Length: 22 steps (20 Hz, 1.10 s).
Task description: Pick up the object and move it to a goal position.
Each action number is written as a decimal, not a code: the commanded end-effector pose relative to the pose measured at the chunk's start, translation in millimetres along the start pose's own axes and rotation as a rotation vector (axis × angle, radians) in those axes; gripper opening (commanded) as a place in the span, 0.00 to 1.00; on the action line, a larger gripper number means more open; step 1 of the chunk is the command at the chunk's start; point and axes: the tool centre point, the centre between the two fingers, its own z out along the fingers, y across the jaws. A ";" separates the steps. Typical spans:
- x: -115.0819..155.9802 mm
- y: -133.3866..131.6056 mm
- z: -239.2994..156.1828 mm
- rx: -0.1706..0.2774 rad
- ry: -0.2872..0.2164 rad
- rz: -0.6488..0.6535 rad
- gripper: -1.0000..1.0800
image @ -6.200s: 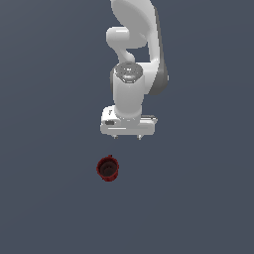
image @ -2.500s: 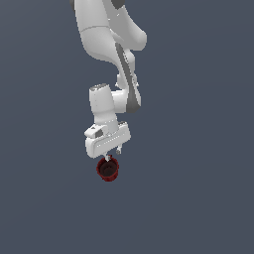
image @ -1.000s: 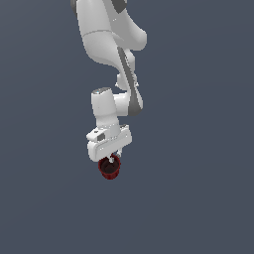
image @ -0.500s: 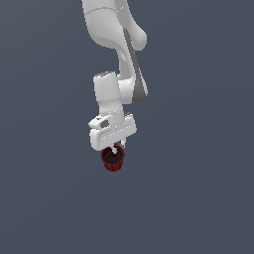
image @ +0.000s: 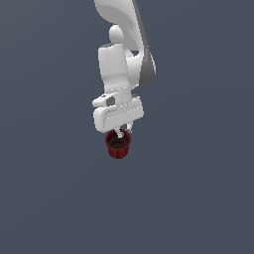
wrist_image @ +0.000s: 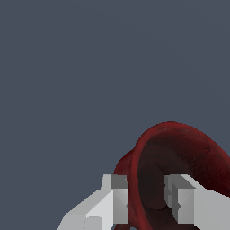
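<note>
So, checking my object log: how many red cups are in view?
1. The dark red cup hangs under the white pincer, whose fingers pinch its rim. Nothing else shows.

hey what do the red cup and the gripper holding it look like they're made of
The cup looks like matte moulded plastic: uniform dark red, ribbed sides, no shine, a dark inside; a render, so unsure. The gripper, pinching the cup's rim with one finger inside, looks like smooth white hard plastic or painted metal, with flat grey pads.

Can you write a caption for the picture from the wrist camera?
White gripper pinching the rim of the dark red cup, one finger inside, one outside.
</note>
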 end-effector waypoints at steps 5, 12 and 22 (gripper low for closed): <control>23.8 -5.1 -39.9 -0.002 -0.002 -0.003 0.00; 41.4 -9.5 -68.9 0.000 -0.003 -0.004 0.00; 58.5 -13.6 -95.7 0.003 0.000 -0.004 0.00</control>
